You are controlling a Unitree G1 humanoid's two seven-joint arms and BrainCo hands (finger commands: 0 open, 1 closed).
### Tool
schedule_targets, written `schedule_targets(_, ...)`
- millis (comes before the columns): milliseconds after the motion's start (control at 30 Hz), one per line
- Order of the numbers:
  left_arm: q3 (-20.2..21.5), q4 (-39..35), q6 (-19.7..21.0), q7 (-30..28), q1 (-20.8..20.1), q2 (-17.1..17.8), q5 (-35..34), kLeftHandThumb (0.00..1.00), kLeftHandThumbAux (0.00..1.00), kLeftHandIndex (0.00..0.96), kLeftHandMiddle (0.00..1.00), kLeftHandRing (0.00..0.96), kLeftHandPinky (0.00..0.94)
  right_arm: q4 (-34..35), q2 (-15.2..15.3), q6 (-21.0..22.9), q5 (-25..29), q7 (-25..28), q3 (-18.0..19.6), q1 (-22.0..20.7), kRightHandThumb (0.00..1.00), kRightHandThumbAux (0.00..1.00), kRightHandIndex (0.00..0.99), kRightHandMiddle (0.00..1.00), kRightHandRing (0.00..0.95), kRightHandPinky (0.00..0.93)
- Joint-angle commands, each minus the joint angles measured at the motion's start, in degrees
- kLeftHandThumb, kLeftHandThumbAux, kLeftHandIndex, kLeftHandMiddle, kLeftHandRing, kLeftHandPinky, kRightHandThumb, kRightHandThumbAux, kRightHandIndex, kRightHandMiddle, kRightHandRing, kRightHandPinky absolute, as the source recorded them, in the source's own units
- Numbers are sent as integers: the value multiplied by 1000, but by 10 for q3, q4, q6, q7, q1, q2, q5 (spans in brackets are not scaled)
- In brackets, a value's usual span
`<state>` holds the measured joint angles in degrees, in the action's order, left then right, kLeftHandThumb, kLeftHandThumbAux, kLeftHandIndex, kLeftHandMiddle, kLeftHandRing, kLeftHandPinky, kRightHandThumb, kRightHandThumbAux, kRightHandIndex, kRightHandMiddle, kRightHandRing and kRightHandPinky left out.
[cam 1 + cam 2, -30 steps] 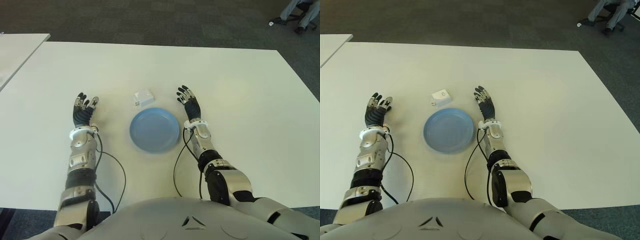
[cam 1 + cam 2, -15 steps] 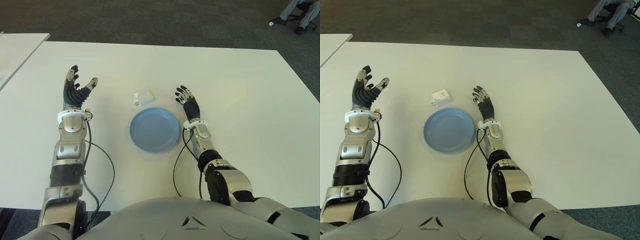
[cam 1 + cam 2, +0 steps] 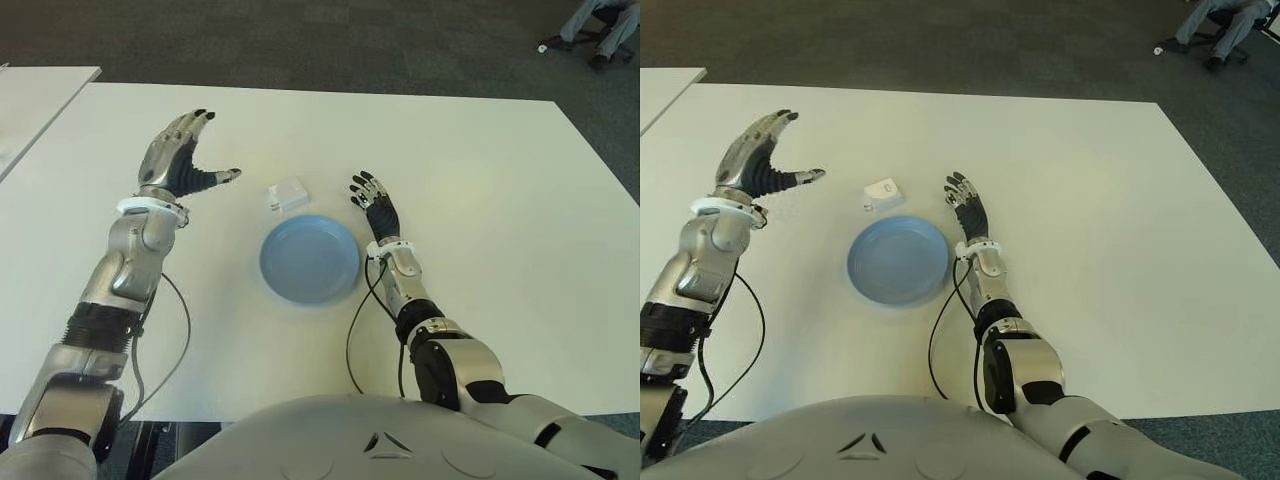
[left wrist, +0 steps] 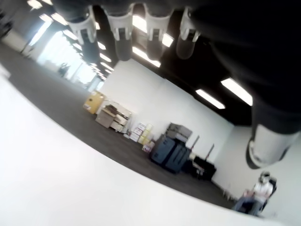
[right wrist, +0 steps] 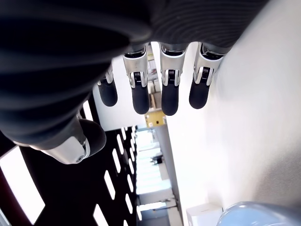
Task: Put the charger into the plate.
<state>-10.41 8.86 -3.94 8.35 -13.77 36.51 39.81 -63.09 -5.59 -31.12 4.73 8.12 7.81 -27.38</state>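
White charger (image 3: 287, 195) is lying on the worktop (image 3: 480, 180) just beyond the blue plate (image 3: 310, 259) — not yet in it. Left hand (image 3: 183, 160) is hovering raised to the charger's left, spread wide and holding nothing. Right hand (image 3: 373, 203) is showing right of the plate, loose and holding nothing too. Reaching well probably means lowering the left hand beside the charger, thumb and fingers straddling its short sides — squarely, before closing.

Wide white tabletop (image 3: 480, 180), second white table (image 3: 40, 95) off its left corner. Dark carpet (image 3: 300, 40) beyond; seated person (image 3: 600, 25) at far right.
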Motion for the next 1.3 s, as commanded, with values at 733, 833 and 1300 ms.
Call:
schedule_targets(733,-284,373,-171,191,-200,-4,295,0,657,0,0,0,0,-21,-17,30,4,-10,0,17,0,542,124,177,148,157)
schedule_targets(833,-314,422,-170,211,-207,-31,307,0,654,0,0,0,0,-20,-18,30,5,-8,1,17,0,548,126,180,151,158)
schedule_targets(1300,-399,552,-166,253,-233,-105,309,0,634,0,0,0,0,-16,-20,33,9,0,3,18,0,568,118,181,155,166)
